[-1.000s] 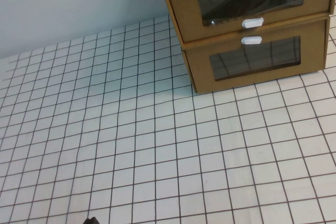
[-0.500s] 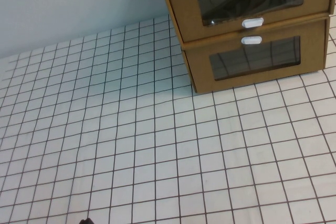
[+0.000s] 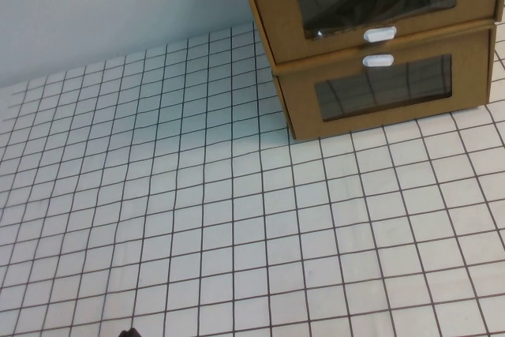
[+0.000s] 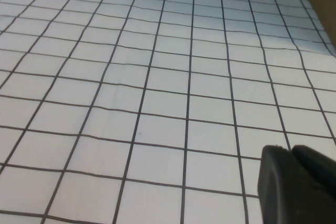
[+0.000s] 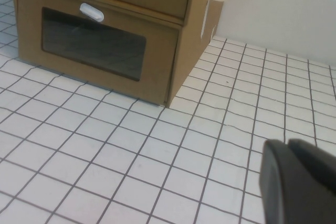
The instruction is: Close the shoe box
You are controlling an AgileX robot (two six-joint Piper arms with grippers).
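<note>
The shoe box (image 3: 371, 5), brown cardboard with a clear window, sat atop a like lower box (image 3: 383, 84), well ahead of both grippers. The left gripper (image 4: 296, 184) and right gripper (image 5: 299, 182) hovered over the gridded tabletop (image 3: 237, 219), their openings indiscernible.

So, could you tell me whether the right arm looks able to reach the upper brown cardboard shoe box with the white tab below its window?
Probably yes. In the right wrist view the right gripper sits low over the gridded table, with nothing between it and the upper brown cardboard shoe box. The left gripper is parked aside.
</note>
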